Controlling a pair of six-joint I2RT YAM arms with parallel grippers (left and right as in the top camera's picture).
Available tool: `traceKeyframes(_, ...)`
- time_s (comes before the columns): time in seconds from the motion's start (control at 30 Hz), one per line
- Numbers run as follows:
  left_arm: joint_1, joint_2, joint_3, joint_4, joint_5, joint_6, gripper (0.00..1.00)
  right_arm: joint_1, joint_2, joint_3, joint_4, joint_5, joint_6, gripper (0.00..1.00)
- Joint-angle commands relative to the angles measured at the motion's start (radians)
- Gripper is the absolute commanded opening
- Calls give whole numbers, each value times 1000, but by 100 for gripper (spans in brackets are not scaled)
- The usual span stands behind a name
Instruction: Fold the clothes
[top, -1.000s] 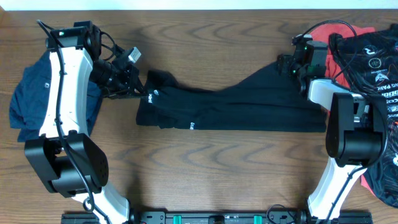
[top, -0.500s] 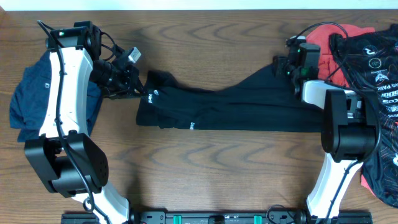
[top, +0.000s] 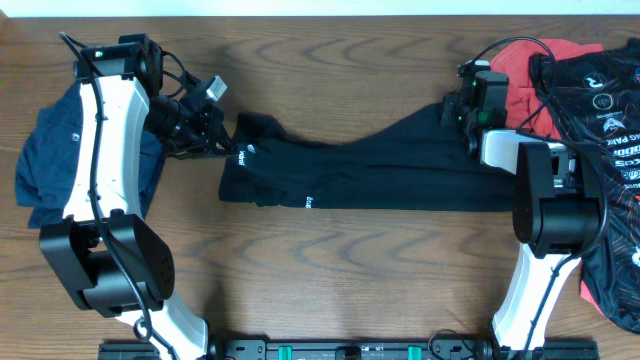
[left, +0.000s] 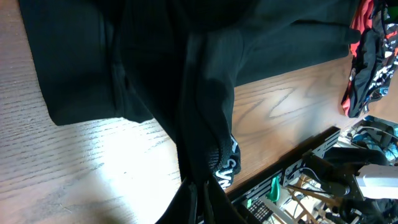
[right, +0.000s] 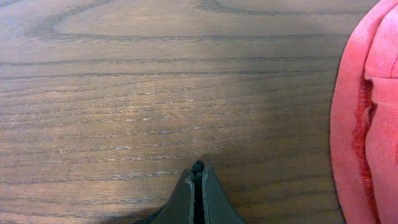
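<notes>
Looking down, I see the black trousers (top: 370, 175) stretched across the middle of the wooden table (top: 330, 290), running from 9 to 3 o'clock. My left gripper (top: 226, 142) is clamped on their 9 o'clock end, fabric bunched in its grip. My right gripper (right: 198, 174) sits at the 3 o'clock end, jaws pressed together over bare wood; I cannot tell whether any cloth is caught. Navy shorts (top: 40, 165) lie at far 9 o'clock. A black printed jersey (top: 600, 100) and a red garment (top: 520, 60) lie toward 2 o'clock.
</notes>
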Motion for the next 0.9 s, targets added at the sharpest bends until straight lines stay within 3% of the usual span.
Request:
traceKeyframes(0.0,7,-9,-4,1,-8,1,6,3,-19,3,-39,109,26,1)
traceKeyframes(0.2,7,-9,-4,66,-8,-21,6,-20,-169,4,-125,195,33,1)
traceKeyframes(0.4,7,-9,-4,129,2,-34,6,-53,-309,4,-316,227,29,1)
traceKeyframes(0.87,-39,-9,-4,173,56,-40,6,-72,-423,4,-671,371,30,1)
